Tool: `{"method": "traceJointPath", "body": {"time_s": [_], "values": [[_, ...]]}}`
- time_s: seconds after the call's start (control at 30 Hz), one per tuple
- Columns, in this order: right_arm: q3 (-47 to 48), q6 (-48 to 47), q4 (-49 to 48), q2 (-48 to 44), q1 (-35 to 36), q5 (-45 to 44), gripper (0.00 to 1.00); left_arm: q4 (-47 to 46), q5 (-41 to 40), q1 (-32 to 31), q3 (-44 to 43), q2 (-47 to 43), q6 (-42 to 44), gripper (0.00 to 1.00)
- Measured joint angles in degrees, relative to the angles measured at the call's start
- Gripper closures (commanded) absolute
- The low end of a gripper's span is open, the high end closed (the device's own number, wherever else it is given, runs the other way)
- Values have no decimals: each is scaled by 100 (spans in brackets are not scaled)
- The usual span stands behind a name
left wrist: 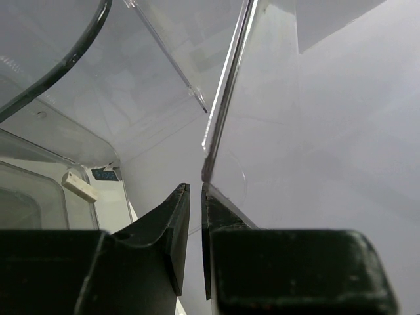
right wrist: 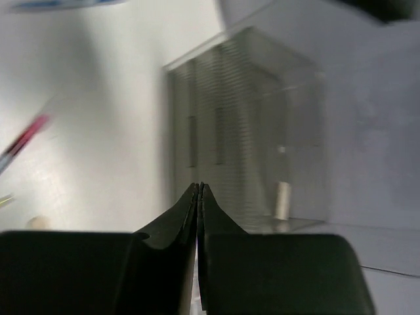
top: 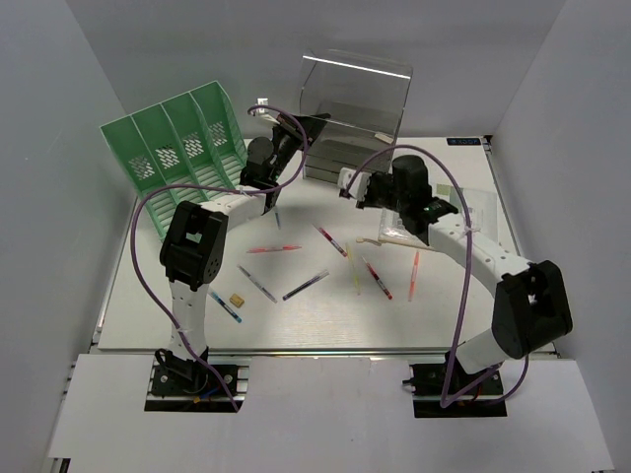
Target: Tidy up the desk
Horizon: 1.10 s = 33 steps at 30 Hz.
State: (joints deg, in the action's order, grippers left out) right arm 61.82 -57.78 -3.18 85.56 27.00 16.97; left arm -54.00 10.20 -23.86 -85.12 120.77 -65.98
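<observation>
Green file rack (top: pixel 182 148) far left. Left gripper (left wrist: pixel 195 193) nearly closed, pinching the edge of a panel on the clear drawer box (top: pixel 355 103), far centre. Risk: the thin slick plastic slips out of the pinch, or the light box tips or drags if the arm pulls sideways. Right gripper (right wrist: pixel 199 191) fully closed, nothing visible between the fingers, close to the box's near face; swinging left could knock the left arm. Desk (top: pixel 325 320): flat white top filling the scene between grey walls, pens (top: pixel 274 248) scattered across the middle, small yellow block (top: pixel 237 299) near left, not tidy yet
</observation>
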Motion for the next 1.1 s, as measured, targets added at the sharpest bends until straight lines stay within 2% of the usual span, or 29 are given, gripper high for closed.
{"method": "traceJointPath", "body": {"time_s": [0.17, 0.37, 0.77, 1.1], "values": [[457, 245, -420, 0, 0, -461, 96, 2, -28, -28, 4, 0, 0, 76], [485, 345, -553, 11, 2, -835, 94, 9, -35, -48, 4, 0, 0, 76], [1025, 166, -970, 514, 7, -1674, 90, 138, -61, -52, 4, 0, 22, 76], [1281, -26, -1196, 761, 2, -1993, 90, 238, -116, -52, 190, -79, 57, 75]]}}
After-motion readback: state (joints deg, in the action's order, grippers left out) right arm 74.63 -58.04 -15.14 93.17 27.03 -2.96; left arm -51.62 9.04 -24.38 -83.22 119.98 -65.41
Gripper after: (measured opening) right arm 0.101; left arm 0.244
